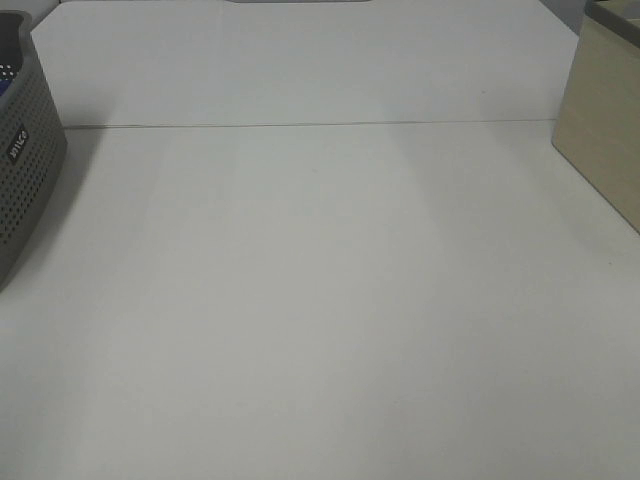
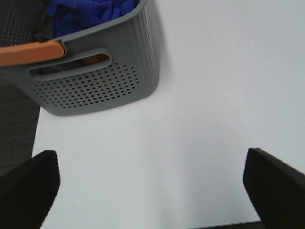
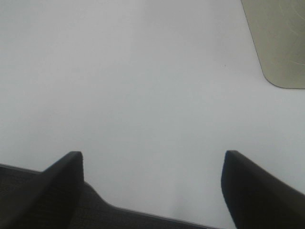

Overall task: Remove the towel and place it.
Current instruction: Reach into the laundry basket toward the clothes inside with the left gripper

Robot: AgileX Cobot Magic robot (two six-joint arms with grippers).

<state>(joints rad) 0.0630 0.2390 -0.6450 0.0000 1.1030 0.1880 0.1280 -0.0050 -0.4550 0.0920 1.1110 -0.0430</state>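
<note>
Towel (image 2: 90, 12) bunched inside grey basket (image 2: 95, 81), left of table (image 1: 320, 300); removal not begun. Left gripper (image 2: 151, 188), right gripper (image 3: 152, 186): jaws spread, empty. Next, likely: left gripper over rim, pinch fold.

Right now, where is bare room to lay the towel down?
The wide white table between the grey basket at the left edge and the beige box at the right is bare. Crowded only inside the basket, where the towel lies.
</note>
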